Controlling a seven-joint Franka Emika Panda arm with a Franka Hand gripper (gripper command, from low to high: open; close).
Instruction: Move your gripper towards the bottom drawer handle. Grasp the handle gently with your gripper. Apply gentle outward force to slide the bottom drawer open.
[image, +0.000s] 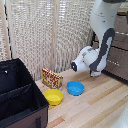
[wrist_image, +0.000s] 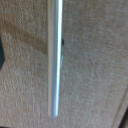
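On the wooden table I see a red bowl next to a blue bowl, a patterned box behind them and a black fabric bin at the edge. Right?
Not quite: the bowl beside the blue bowl is yellow, not red, as the exterior view shows. The rest holds: both sit on the wooden table, with the patterned box behind them and the black fabric bin at the edge.

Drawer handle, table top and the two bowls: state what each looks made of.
Drawer handle: likely brushed metal, a silver bar with a soft sheen. Table top: light wood, showing plank lines and grain. Yellow bowl and blue bowl: probably plastic, with uniform bright colour and smooth surface; too blurred to be sure.
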